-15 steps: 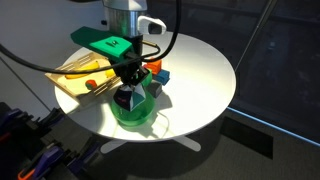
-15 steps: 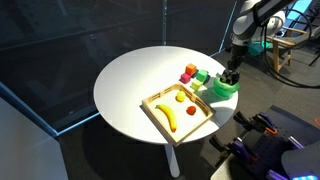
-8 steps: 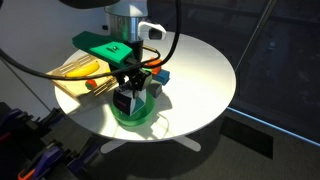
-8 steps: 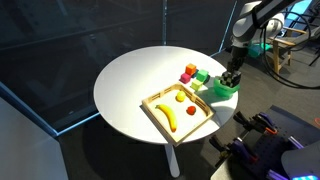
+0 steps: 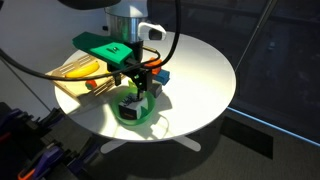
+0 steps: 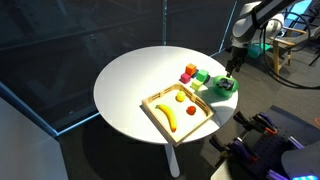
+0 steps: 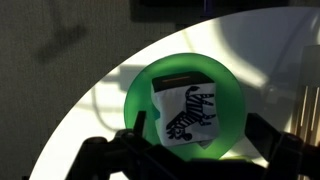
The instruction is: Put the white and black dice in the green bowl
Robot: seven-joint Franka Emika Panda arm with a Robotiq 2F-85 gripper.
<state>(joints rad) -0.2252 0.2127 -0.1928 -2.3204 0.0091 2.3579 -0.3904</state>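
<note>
The white and black dice (image 7: 185, 108) lies inside the green bowl (image 7: 137, 98), a zebra drawing on its top face. My gripper (image 7: 195, 122) hangs straight above it, open, with one dark finger (image 7: 141, 127) on each side and nothing between them. In an exterior view the dice (image 5: 128, 108) rests in the bowl (image 5: 140, 120) near the round table's edge, with the gripper (image 5: 136, 88) a little above it. From farther away, the bowl (image 6: 222, 88) sits under the gripper (image 6: 231, 72), and the dice can be seen as a dark block in the bowl.
A wooden tray (image 6: 153, 111) holds a banana (image 6: 168, 116) and red fruit. Small coloured blocks (image 6: 191, 73) stand beside the bowl. The white round table (image 6: 130, 80) ends just past the bowl. A green fixture (image 5: 103, 43) on the arm overhangs the tray.
The jaws have gone from shut on the dice to fully open. The dice has dropped out of them into the green bowl, and the gripper still stands at the same height.
</note>
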